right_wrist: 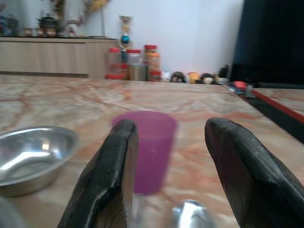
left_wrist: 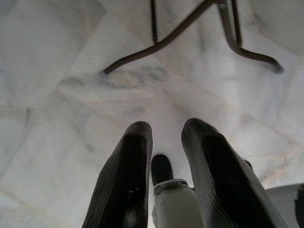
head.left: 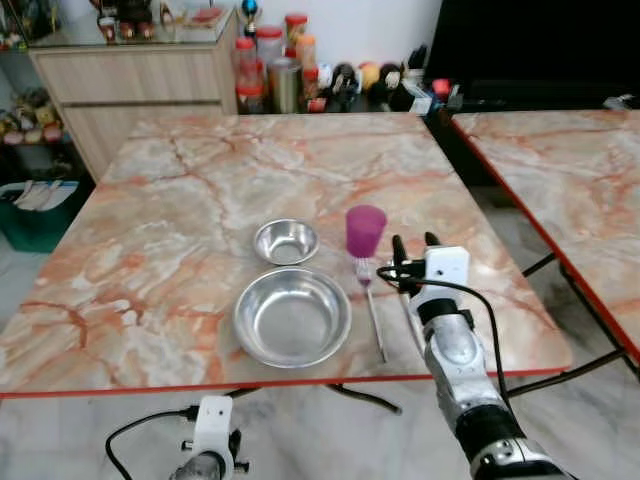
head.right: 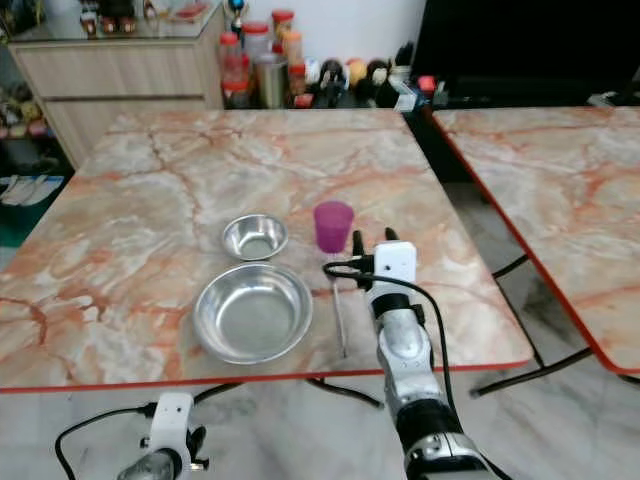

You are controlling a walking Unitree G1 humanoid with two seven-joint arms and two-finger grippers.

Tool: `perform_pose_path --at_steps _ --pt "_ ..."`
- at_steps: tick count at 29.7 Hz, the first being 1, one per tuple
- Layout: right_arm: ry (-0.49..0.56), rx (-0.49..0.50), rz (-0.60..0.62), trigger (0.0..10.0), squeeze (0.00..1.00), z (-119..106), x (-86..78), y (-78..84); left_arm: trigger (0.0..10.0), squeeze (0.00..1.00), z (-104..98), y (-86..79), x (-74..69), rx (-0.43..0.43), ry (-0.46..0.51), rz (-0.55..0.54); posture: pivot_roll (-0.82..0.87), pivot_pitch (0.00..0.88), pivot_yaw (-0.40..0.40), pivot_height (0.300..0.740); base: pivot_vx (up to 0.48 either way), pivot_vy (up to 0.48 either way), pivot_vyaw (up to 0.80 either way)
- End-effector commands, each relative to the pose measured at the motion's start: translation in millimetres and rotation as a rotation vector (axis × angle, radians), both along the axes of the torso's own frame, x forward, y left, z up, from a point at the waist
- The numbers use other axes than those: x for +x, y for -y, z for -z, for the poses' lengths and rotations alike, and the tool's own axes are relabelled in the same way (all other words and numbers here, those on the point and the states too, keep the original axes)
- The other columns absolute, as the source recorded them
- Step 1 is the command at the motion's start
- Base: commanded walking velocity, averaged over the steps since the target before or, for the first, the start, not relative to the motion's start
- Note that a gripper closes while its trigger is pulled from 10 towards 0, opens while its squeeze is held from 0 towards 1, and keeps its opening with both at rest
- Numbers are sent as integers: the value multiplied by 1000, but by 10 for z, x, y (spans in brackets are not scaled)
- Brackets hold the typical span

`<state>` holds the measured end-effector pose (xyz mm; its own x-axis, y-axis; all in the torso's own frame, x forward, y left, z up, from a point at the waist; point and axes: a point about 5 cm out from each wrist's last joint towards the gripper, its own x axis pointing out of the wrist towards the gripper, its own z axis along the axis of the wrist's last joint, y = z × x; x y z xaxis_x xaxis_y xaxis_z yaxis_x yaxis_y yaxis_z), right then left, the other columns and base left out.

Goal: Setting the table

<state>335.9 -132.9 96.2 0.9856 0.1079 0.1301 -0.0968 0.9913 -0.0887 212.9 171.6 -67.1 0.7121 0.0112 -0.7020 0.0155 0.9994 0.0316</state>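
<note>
On the marble table [head.left: 180, 210] a purple cup [head.left: 365, 230] stands upright beside a small steel bowl [head.left: 286, 241]. A larger steel bowl [head.left: 292, 315] sits nearer the front edge. Right of it lie a fork [head.left: 371, 305] and a spoon [right_wrist: 192, 213]. My right gripper [head.left: 415, 246] hovers open just right of the cup and over the cutlery, holding nothing. In the right wrist view the cup [right_wrist: 147, 147] stands just ahead between the fingers. My left gripper [left_wrist: 164, 161] hangs below the table edge, open, pointing at the floor.
A second marble table [head.left: 570, 170] stands to the right across a gap. Jars and bottles [head.left: 270, 65] crowd together at the table's far edge, next to a wooden cabinet [head.left: 120, 80]. Table legs [left_wrist: 190, 33] cross the tiled floor under the left gripper.
</note>
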Motion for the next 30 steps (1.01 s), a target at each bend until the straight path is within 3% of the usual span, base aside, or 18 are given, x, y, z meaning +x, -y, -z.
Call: perform_pose_path --at_steps 1,10,14,16,20,22,30 --pt "4 6 13 10000 0 -32 19 36 10000 0 33 12 -51 -2 -20 -6 -12 0 -1 740 0 0 0" --pt "-144 18 100 10000 0 179 -6 301 10000 0 35 8 -55 -6 -22 -13 -12 0 -1 740 0 0 0" --pt "-155 29 105 10000 0 181 -1 336 10000 0 35 8 -55 -7 -22 -13 -12 0 -1 740 0 0 0" --pt "-213 4 144 10000 0 182 42 534 10000 0 33 11 -49 -8 -22 -9 -14 0 3 740 0 0 0" --pt "-280 -40 143 10000 0 219 53 652 10000 0 31 14 -45 -12 -22 -8 -12 0 2 740 0 0 0" --pt "-326 -35 107 10000 0 261 49 655 10000 0 31 15 -45 -14 -22 -10 -12 0 2 740 0 0 0" --pt "-338 -36 33 10000 0 291 44 539 10000 0 34 6 -52 -14 -22 -14 -8 0 2 740 0 0 0"
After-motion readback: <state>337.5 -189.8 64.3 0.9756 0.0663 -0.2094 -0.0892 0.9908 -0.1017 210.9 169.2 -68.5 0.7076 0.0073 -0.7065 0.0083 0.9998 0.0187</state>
